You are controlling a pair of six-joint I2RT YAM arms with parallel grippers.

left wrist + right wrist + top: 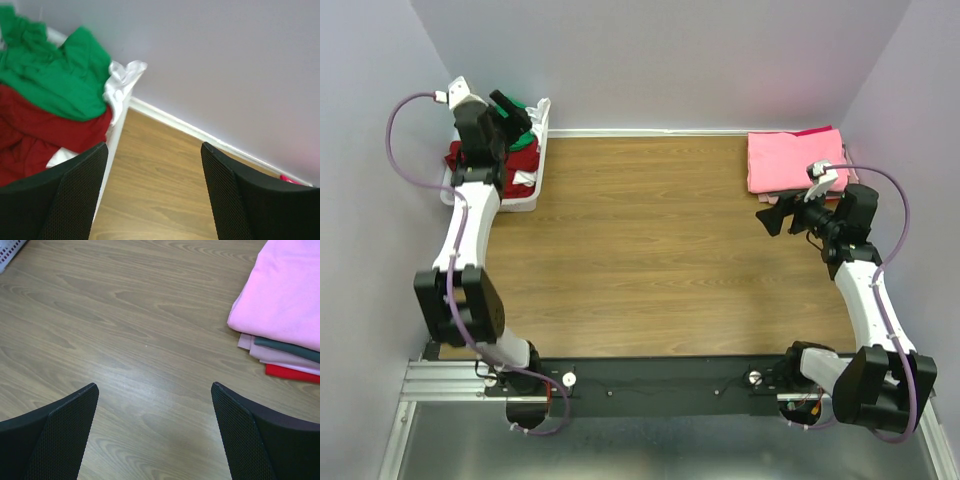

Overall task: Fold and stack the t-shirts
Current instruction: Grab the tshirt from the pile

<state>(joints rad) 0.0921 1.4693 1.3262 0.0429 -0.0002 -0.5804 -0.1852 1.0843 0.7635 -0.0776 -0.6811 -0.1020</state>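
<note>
A bright green t-shirt point(50, 75) lies crumpled on a dark red t-shirt point(30, 135) in the white basket point(525, 200) at the far left. My left gripper point(512, 112) hovers over the basket's far right corner. In the left wrist view the left gripper point(154, 146) is open, with only bare table between its fingers. A folded stack topped by a pink t-shirt point(788, 160) sits at the far right. My right gripper point(770, 215) hangs just in front of the stack, open and empty point(154, 385), and the pink stack point(285, 290) lies off to its right.
A white cloth point(122, 80) hangs over the basket's rim point(117, 130). Under the pink top layer show a grey-green layer point(285, 347) and a red one point(290, 372). Walls close in on three sides. A corner of the basket point(10, 250) shows far left in the right wrist view.
</note>
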